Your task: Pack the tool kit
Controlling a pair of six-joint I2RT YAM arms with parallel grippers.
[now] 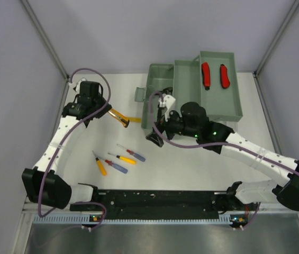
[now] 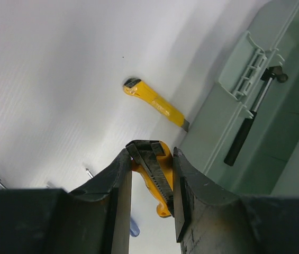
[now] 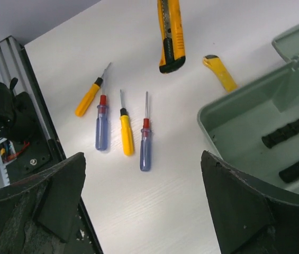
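Note:
The grey-green tool kit (image 1: 160, 74) stands open at the back with its trays folded out to the right. Two red tools lie in the far tray. A black-handled hammer (image 2: 250, 127) rests inside the box. My left gripper (image 1: 109, 111) hangs left of the box, shut on a yellow knife (image 2: 157, 180) held above the table. Another yellow knife (image 1: 133, 119) lies on the table against the box's left wall. Several screwdrivers (image 1: 120, 159) lie in a row near the front. My right gripper (image 1: 157, 132) hovers open and empty at the box's near-left corner.
The black rail (image 1: 154, 203) between the arm bases runs along the table's near edge. Grey walls close in the left and back sides. The screwdrivers (image 3: 126, 132) lie between my two arms on the white tabletop (image 1: 191, 169).

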